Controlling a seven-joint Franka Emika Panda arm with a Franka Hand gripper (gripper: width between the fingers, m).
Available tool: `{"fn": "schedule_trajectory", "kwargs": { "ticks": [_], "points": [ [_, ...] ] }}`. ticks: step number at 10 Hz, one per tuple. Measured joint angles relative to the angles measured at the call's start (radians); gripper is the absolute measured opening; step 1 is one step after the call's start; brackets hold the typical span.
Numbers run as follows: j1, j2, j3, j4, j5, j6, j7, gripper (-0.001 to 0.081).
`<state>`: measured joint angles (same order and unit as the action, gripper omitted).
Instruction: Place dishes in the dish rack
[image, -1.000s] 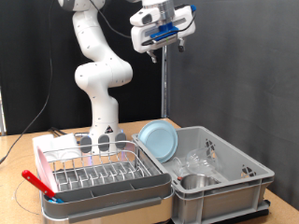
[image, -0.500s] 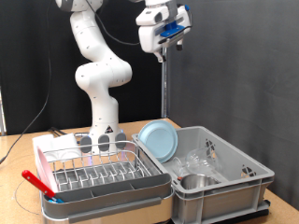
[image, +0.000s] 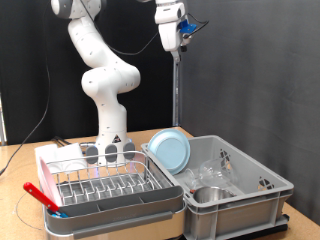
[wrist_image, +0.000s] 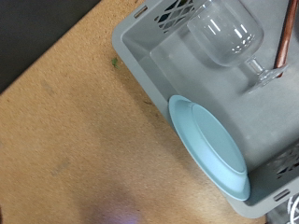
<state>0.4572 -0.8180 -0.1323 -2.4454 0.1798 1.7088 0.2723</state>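
My gripper (image: 168, 44) hangs high near the exterior view's top, far above the table, with nothing visible between its fingers. The fingers do not show in the wrist view. The light blue plate (image: 170, 151) (wrist_image: 213, 147) leans on edge against the inner wall of the large grey crate (image: 250, 203) (wrist_image: 140, 49). A clear stemmed glass (wrist_image: 227, 35) lies in the crate, and a steel bowl (image: 208, 195) sits low inside beside clear glass pieces (image: 216, 172). The dish rack (image: 108, 186), a silver wire rack in a grey tray, stands at the exterior view's left with a pink plate in its left slots.
A grey utensil holder (image: 108, 152) stands at the rack's front. A red utensil (image: 36, 193) lies at the tray's left edge. A thin pole (image: 178, 95) rises behind the crate. Brown table surface (wrist_image: 65, 131) shows beside the crate.
The hand has stayed nearly in place, turning to a more upright pose. The dishes, crate and rack have not moved.
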Motion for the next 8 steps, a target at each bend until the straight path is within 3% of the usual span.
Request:
{"fn": "schedule_trajectory", "kwargs": {
  "ticks": [1,3,4,5,7,8],
  "points": [
    [0.004,0.012,-0.007,0.009,0.004,-0.050,-0.034,0.0811],
    [0.029,0.056,-0.025,0.043,-0.074,-0.174,-0.197,0.0811],
    [0.034,0.078,-0.018,0.040,-0.153,-0.165,-0.261,0.0811],
    [0.035,0.090,-0.005,0.025,-0.211,-0.107,-0.290,0.0811],
    [0.037,0.084,0.006,-0.020,-0.237,0.023,-0.343,0.0811],
    [0.041,0.075,0.005,-0.030,-0.222,0.040,-0.366,0.0811]
  ]
}}
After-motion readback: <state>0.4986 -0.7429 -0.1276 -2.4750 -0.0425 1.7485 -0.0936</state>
